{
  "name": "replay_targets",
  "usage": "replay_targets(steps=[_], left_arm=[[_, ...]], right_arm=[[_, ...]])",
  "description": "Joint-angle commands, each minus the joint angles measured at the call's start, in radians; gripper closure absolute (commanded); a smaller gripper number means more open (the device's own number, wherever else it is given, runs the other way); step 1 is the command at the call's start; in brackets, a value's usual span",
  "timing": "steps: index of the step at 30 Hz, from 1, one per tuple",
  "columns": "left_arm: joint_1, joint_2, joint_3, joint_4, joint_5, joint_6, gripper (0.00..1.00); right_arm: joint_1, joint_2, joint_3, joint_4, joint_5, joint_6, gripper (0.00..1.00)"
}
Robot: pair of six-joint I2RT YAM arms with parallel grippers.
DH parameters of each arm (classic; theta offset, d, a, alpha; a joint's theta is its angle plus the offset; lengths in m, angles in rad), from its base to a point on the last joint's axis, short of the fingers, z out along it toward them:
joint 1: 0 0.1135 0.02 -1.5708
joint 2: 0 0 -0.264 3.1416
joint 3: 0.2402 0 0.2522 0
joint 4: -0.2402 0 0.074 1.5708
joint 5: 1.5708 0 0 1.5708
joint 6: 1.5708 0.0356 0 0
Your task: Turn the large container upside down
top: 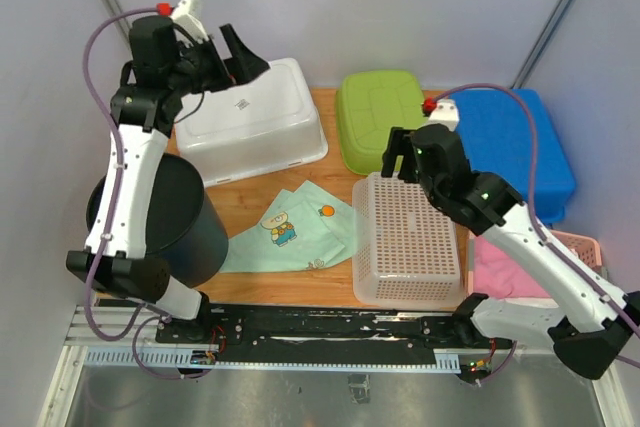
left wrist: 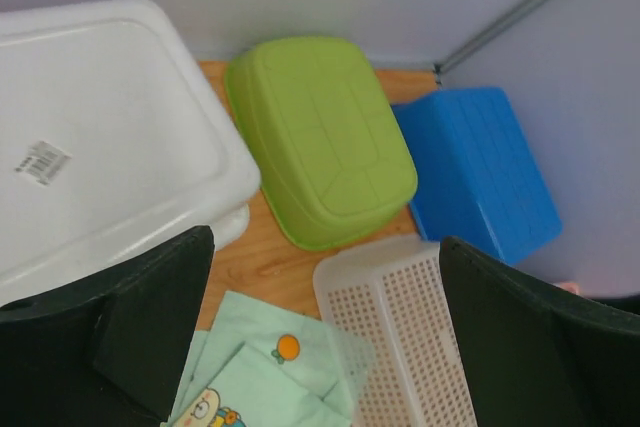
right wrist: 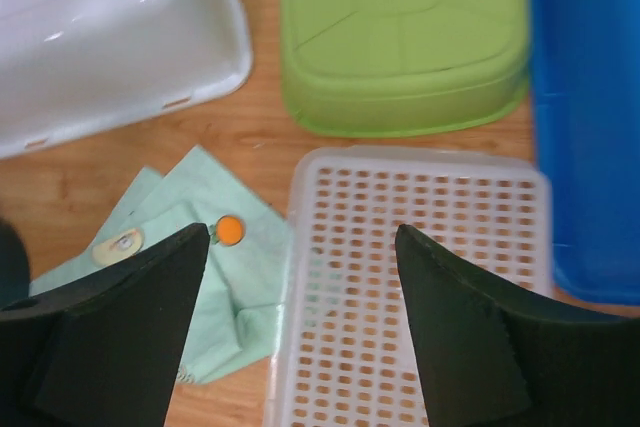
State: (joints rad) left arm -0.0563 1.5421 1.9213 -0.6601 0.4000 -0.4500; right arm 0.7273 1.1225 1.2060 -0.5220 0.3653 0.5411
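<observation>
Two sets of fingers are mine, and neither holds anything. My left fingers [top: 238, 57] spread wide above the far edge of the large white container [top: 255, 117]. My right fingers [top: 393, 154] stand open over the far end of the perforated basket [top: 408, 237].

The container lies at the far left of the wooden surface [top: 335, 182], its flat base with the barcode label facing up and its rim down, so I judge the flip done. The risk now is undoing it.

If my left fingers drop or swing low as I pull away, one could hook the raised edge and tip the tub back. It could also shove it into the green tub [top: 382, 117] just beside it. The cloth [top: 290, 232] lies near its near rim and could drag along with any slide.

On the right, a low sweep could catch the basket's rim and push it off the near edge.
</observation>
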Motion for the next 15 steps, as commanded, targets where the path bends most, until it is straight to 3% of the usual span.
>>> replay_targets(steps=[1, 4, 9, 15], left_arm=[[-0.17, -0.13, -0.141, 0.027, -0.079, 0.159, 0.01], [-0.29, -0.267, -0.346, 0.122, -0.128, 0.147, 0.01], [-0.36, -0.525, -0.713, 0.311, -0.177, 0.115, 0.01], [-0.364, -0.707, -0.868, 0.308, -0.252, 0.207, 0.01]], right_arm=[[-0.019, -0.054, 0.065, -0.19, 0.43, -0.072, 0.2], [-0.022, -0.096, 0.046, -0.206, 0.558, -0.054, 0.19], [-0.021, -0.21, -0.049, -0.169, 0.635, -0.023, 0.19], [-0.021, -0.287, -0.121, -0.145, 0.641, 0.016, 0.19]])
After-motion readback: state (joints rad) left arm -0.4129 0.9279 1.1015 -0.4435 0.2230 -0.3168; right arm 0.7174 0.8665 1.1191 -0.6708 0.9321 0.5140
